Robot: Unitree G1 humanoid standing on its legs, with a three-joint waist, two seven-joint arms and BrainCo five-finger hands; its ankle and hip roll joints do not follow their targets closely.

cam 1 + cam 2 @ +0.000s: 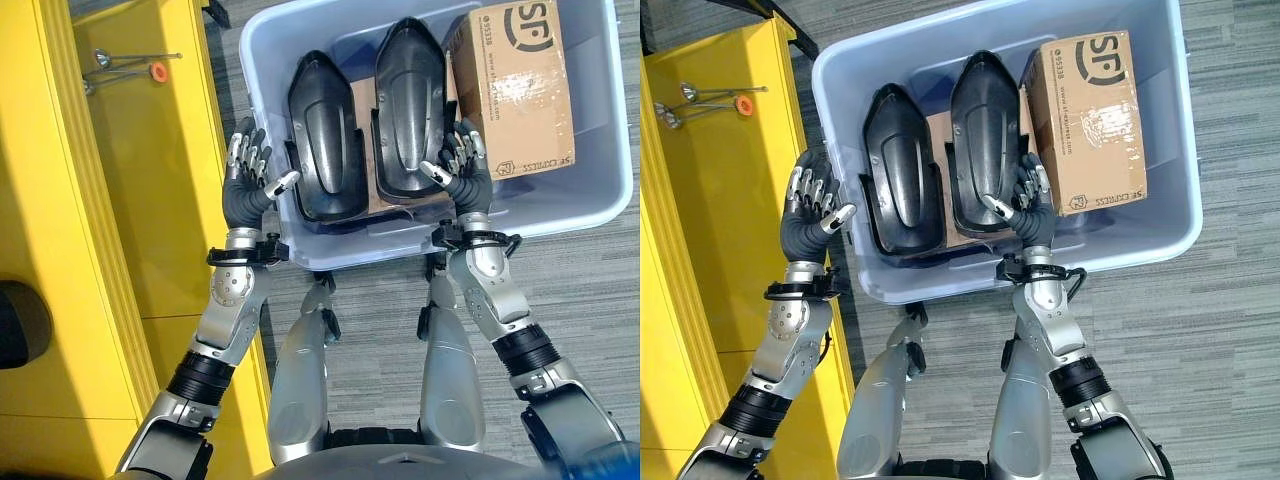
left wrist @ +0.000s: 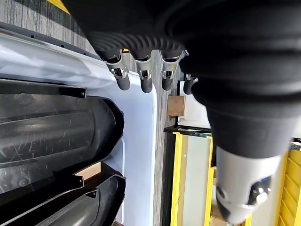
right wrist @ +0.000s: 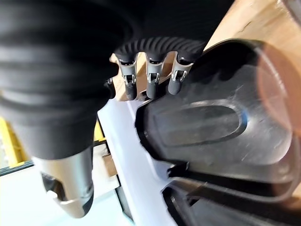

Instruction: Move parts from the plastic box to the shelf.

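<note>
A pale blue plastic box on the floor holds two black moulded parts side by side, the left part and the right part. My left hand hovers open just outside the box's left wall, beside the left part, thumb towards the rim. My right hand is open inside the box, between the right part and a cardboard carton. In the right wrist view its fingers stand relaxed close to the right part, holding nothing. The left wrist view shows straight fingers over the box rim.
The yellow shelf runs along the left, right beside the box. Thin metal tools with an orange ring lie on it at the far end. Brown cardboard lies under the black parts. Grey carpet surrounds the box.
</note>
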